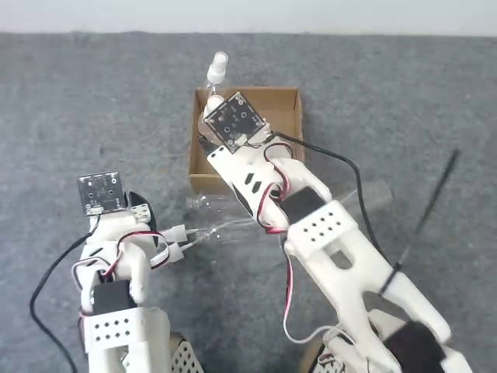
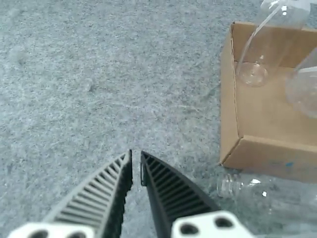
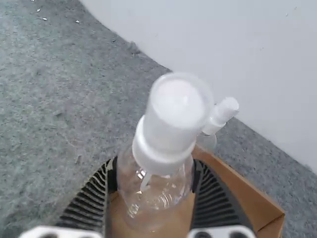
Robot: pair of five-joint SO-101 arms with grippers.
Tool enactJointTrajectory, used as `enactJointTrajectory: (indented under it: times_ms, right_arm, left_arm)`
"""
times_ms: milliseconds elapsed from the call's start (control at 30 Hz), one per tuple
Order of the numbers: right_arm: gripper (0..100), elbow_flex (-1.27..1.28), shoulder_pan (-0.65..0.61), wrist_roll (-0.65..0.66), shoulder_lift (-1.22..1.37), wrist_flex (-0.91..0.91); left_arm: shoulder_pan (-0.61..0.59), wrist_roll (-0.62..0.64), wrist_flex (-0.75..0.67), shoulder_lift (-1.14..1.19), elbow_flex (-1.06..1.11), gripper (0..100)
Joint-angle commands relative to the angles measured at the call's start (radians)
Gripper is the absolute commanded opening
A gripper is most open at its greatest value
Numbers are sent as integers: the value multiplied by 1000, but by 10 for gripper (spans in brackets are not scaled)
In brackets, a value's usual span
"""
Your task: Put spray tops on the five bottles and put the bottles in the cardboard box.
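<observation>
Right wrist view: right gripper [image 3: 153,191] clamps the clear spray bottle [image 3: 166,144] mid-body, where this likely light, slick, crushable plastic holds best; left gripper [image 2: 136,166] closed, empty.

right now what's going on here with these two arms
The right claw is shut on a clear bottle with a spray top, holding it at the cardboard box, where another topped bottle sits. The left claw is shut on nothing, above the grey carpet. An uncapped bottle lies on the carpet beside the box's near wall.
</observation>
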Motion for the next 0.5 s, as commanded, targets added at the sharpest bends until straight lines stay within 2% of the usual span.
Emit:
enactJointTrajectory:
  times_ms: [0, 300, 467]
  right_arm:
    - [6, -77, -5, 11, 39, -102]
    - [6, -83, -2, 12, 168, -254]
    - [6, -181, 19, 8, 282, -251]
  left_arm:
    - [-3, -8, -29, -15, -12, 31]
    - [-5, -9, -26, -15, -12, 31]
    - [-5, -9, -26, -15, -12, 31]
